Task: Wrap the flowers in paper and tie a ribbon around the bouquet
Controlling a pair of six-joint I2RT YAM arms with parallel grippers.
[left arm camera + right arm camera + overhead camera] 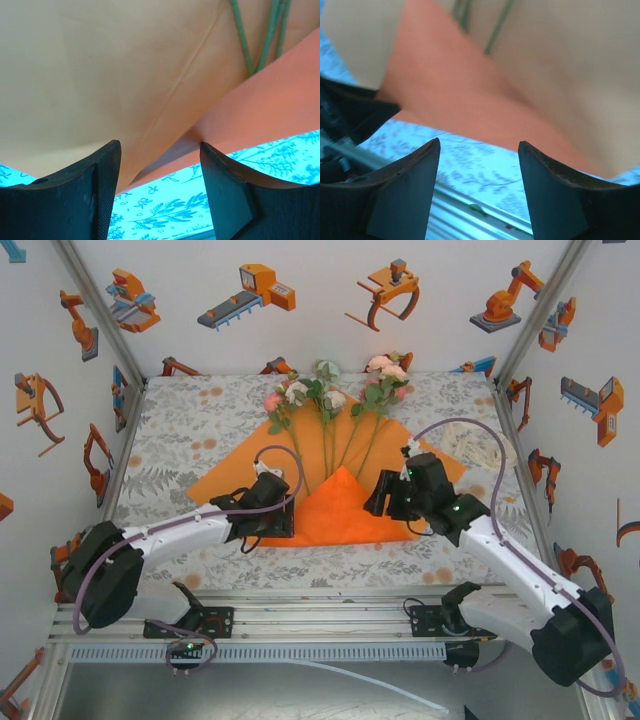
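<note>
A table under a leaf-print cloth point(180, 440) spreads out below and around both grippers.

A large orange paper point(225, 480) lies flat on the cloth as a diamond. It sits between the two grippers and stretches away beyond them. Its near corner is folded over into a triangular flap point(340, 508), which fills the space between the grippers.

The left gripper point(290, 515) sits low at the flap's left edge, pointing right. In its wrist view the left gripper point(160, 147) has its jaws well apart with nothing between them. The paper point(100, 75) starts just past the fingertips and the flap point(270, 110) rises ahead to the right.

The right gripper point(373, 502) sits at the flap's right edge, pointing left, facing the other one. In its wrist view the right gripper point(479, 145) is also spread wide and holds nothing, with the flap point(450, 95) just ahead of the tips.

The flowers point(330, 400) lie on the paper beyond both grippers. Their pink and white blooms are at the far end, and their green stems point(240, 35) run down under the flap.

The ribbon point(482, 445), a loose cream heap, lies on the cloth beyond the right gripper, to its right.
</note>
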